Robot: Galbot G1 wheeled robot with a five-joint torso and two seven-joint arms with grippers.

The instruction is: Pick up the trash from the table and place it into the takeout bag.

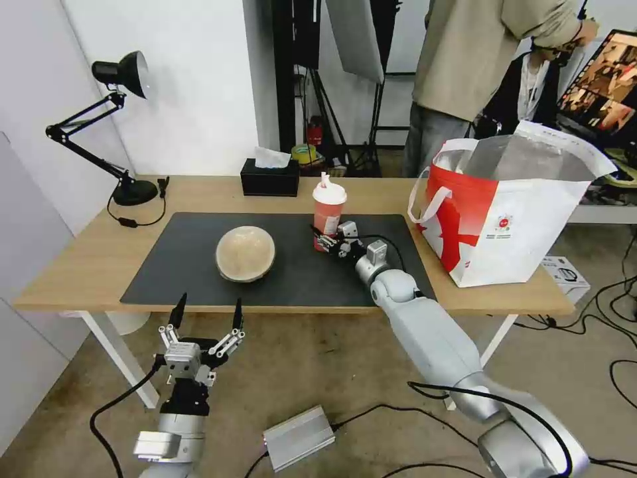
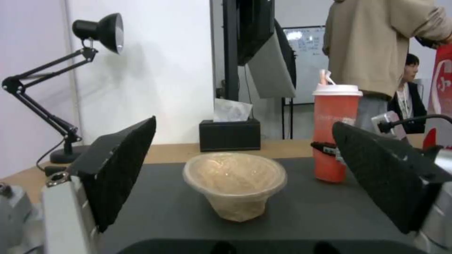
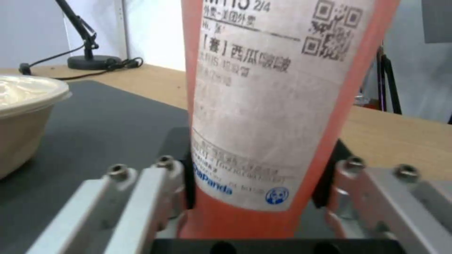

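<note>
So progress-wise, I'd call it early to midway: 2 pieces of trash sit on the table (image 1: 79,259), and I can't see into the takeout bag (image 1: 511,226) at the right of the head view, so no idea if anything's in there already. The red cup (image 1: 328,209) stands upright near the center of that frame, at the back edge of the dark mat (image 1: 199,265), and the beige bowl (image 1: 245,253) sits upright on the mat left of center, well apart from the bag. The right gripper (image 1: 326,240) is at the base of the cup; in the right wrist view its fingers (image 3: 188,183) sit on either side of the cup's lower part, closed down to roughly cup width and looking like they're touching it. The cup's bottom looks to be on the mat, so not lifted yet, I reckon. The left gripper (image 1: 206,312) hangs in the lower left of the head view, below the table's front edge, spread wide and holding nothing.
</note>
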